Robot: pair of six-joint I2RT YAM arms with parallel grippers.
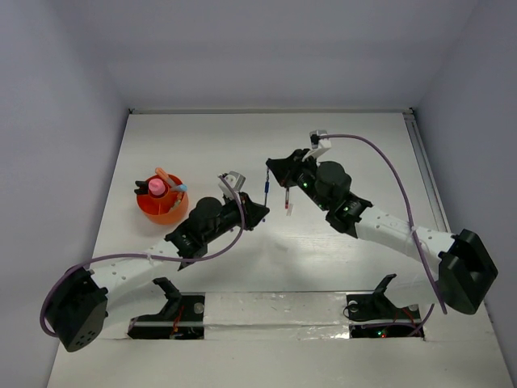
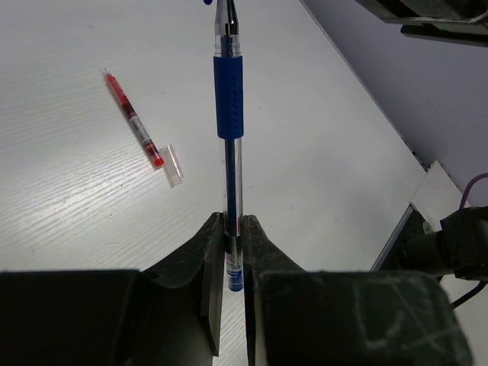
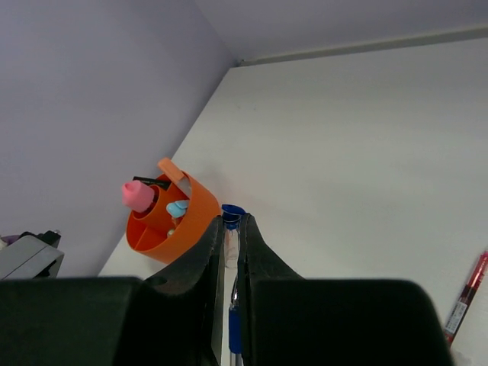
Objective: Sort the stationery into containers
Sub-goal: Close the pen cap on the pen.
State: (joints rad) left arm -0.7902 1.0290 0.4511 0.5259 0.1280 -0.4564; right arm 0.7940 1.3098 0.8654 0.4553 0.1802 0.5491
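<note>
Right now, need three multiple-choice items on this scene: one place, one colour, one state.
1. The pot is: A orange, B green, C black.
2. The red pen is: A in the pot, B flat on the table, C held upright.
3. The left claw is: A wide open, B shut on the blue pen, C shut on nothing.
Key: 1 A, its wall shows orange; 2 B, it lies beside a clear cap; 3 B, the fingers pinch the pen's end.

Pale lilac walls (image 1: 65,81) enclose a white, wood-grained table (image 1: 202,137), evenly lit.
</note>
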